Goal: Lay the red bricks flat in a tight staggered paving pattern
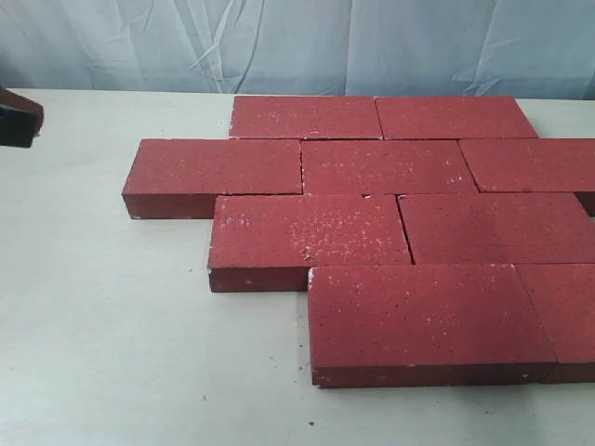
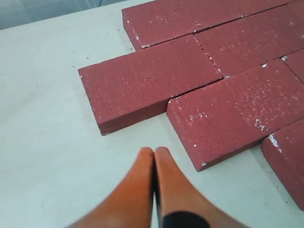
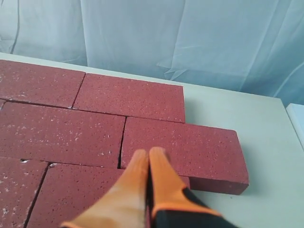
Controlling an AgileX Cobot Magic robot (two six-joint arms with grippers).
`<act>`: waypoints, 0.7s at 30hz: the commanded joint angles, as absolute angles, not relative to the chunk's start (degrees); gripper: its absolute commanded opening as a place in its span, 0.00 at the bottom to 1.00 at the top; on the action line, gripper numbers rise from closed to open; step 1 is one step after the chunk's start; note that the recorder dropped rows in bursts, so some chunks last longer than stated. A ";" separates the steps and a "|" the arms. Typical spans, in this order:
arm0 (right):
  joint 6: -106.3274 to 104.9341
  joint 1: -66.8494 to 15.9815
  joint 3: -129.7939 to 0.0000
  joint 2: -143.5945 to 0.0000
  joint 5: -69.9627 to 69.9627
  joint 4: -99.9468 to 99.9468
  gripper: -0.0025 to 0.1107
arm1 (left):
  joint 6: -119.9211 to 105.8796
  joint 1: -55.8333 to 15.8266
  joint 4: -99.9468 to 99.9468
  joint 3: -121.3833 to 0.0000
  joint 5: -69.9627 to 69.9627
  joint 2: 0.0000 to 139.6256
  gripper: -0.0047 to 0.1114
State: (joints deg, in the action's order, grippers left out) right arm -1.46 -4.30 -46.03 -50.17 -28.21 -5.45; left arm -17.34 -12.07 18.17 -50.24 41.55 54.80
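Several dark red bricks (image 1: 390,167) lie flat on the pale table (image 1: 102,316) in staggered rows, edges touching. The nearest one (image 1: 423,316) sits at the front right. A dark part of the left arm (image 1: 19,116) shows at the far left edge of the exterior view. In the left wrist view my left gripper (image 2: 154,152) is shut and empty, above bare table short of the left-end bricks (image 2: 147,80). In the right wrist view my right gripper (image 3: 148,154) is shut and empty, over the bricks (image 3: 180,142) near the right end of the pattern.
A wrinkled pale blue cloth (image 1: 297,46) hangs behind the table. Bare table lies left of and in front of the bricks. The table's right edge (image 3: 287,123) shows in the right wrist view, with bare surface beside the end brick.
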 commanded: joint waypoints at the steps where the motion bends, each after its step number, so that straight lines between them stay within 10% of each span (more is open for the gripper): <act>1: -1.26 -3.98 -43.24 -49.29 -25.48 -5.87 0.01 | -16.41 -12.34 19.60 -46.95 39.91 48.98 0.04; 21: -1.26 -3.98 -40.73 -49.29 -23.43 1.88 0.01 | -16.60 -12.34 19.04 -43.78 38.89 42.69 0.04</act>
State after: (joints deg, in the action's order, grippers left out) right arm -1.46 -4.21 -40.92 -49.58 -24.24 1.77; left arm -16.75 -12.07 19.10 -43.91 39.89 43.05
